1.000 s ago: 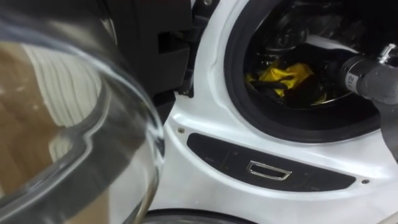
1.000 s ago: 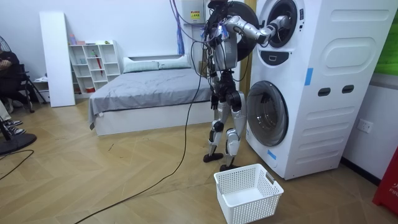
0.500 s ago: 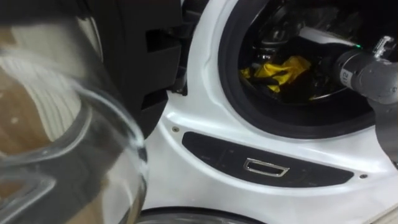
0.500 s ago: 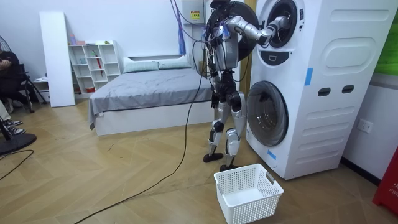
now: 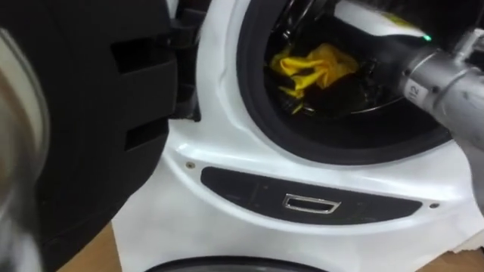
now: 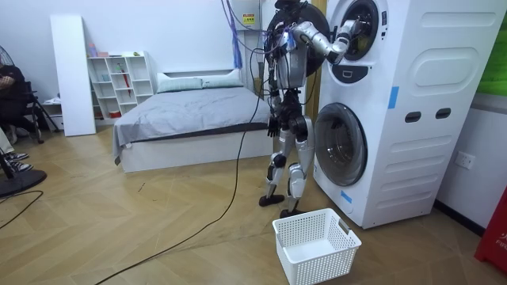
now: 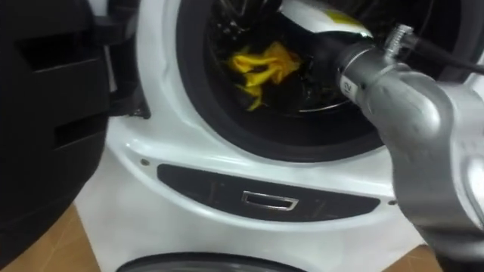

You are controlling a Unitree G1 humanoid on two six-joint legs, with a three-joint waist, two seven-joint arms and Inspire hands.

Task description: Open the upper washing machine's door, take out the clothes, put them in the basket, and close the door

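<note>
Since the earlier frame the head camera has swung right, so the glass of the open door has mostly left the eye views and the drum mouth sits at upper centre. In the room view the right forearm has tipped more steeply into that mouth. Locate the yellow cloth (image 5: 310, 64): it lies bunched inside the upper drum (image 5: 333, 98), upper centre of the left eye view, not yet lifted out. The right hand (image 6: 351, 28) is at the drum mouth, its arm passing the door seal (image 5: 253, 113) just right of the cloth. Its fingers are lost in the dark, so you cannot tell whether they are spread or closed, nor whether they touch the cloth. The arm enters from the right edge, probably because the opening is high and the robot stands close against the washing machine (image 6: 420, 111). The left hand (image 6: 274, 125) hangs by the hip in the room view, too small to read. Watch the open door (image 5: 83, 121) at frame left and the seal lip: both narrow the withdrawal path. Below the mouth lies the control panel (image 5: 310, 202). The white basket (image 6: 317, 244) stands on the floor at lower centre of the room view, well apart from the hand, presumably to receive the cloth.
</note>
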